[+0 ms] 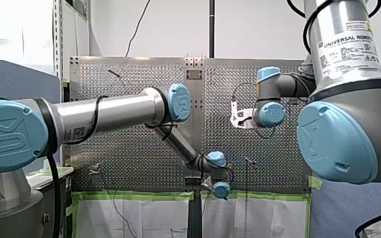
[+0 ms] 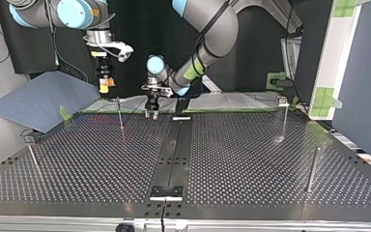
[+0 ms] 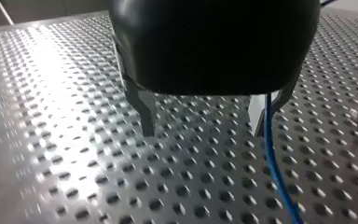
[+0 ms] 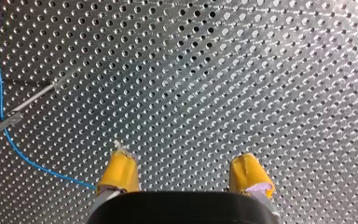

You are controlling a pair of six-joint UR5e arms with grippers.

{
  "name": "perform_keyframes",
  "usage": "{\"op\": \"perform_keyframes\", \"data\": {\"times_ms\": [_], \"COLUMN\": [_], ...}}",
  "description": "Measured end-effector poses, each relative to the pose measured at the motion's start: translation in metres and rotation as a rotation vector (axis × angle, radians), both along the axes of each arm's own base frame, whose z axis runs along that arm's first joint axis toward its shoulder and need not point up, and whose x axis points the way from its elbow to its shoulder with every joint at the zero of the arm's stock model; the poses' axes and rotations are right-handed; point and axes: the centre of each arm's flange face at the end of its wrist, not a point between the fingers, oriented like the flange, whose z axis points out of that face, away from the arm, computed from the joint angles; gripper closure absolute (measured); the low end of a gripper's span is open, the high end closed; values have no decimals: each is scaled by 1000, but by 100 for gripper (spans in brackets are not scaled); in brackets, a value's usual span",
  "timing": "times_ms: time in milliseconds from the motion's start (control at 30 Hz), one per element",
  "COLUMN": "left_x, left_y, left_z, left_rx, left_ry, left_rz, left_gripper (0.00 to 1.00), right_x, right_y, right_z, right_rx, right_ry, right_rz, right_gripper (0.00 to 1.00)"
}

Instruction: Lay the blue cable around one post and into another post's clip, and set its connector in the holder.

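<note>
left claw [image 3: 205, 133]: released, metal fingers spread wide, low over the counter [image 3: 74, 154], nothing clamped.
blue cable [image 3: 272, 163]: lies on the counter and runs right alongside one left-claw finger. You can't tell from here whether it touches.
why so low and open: my read is that it's lined up to close on the cable, with the pick not yet made.
right claw [image 4: 182, 161]: released, yellow pads apart, empty. It sits high above the counter, and I judge it parked clear so the left arm has room.
right wrist view only: the cable curves in from beside one yellow pad and crosses a post [image 4: 32, 99] near its clip end. Whether it's seated in the clip, I can't tell.
left wrist view only: how the cable sits relative to the finger.
top view: no cable discernible. It does give you claw heights and the other posts [image 2: 312, 169] standing upright.
front view: arm poses only.
connector: not visible in any view.
</note>
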Motion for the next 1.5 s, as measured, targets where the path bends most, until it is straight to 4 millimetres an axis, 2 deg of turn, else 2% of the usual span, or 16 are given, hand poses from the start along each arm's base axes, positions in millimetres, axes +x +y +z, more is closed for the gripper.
{"op": "perform_keyframes", "data": {"times_ms": [267, 433, 567, 800, 1033, 1500], "left_x": [-17, -21, -17, 3, 6, -9], "left_y": [-8, -4, 6, 39, 66, 101], "left_z": [32, 52, 67, 95, 92, 91], "left_rx": [-4, -34, -68, -133, -174, -248], "left_ry": [-36, -55, -67, -90, -88, -81], "left_rz": [49, 87, 123, 218, 293, 415], "left_gripper": [1, 1, 1, 1, 1, 1], "right_x": [-2, -2, -4, -6, -8, -9], "right_y": [-1, -1, -2, -4, -5, -6], "right_z": [0, 0, 0, 0, -1, -1], "right_rx": [-1, 0, 3, 2, 5, 0], "right_ry": [0, 0, 1, 1, 2, 0], "right_rz": [-5, -5, -9, -16, -20, -22], "right_gripper": [2, 2, 2, 2, 2, 2]}}
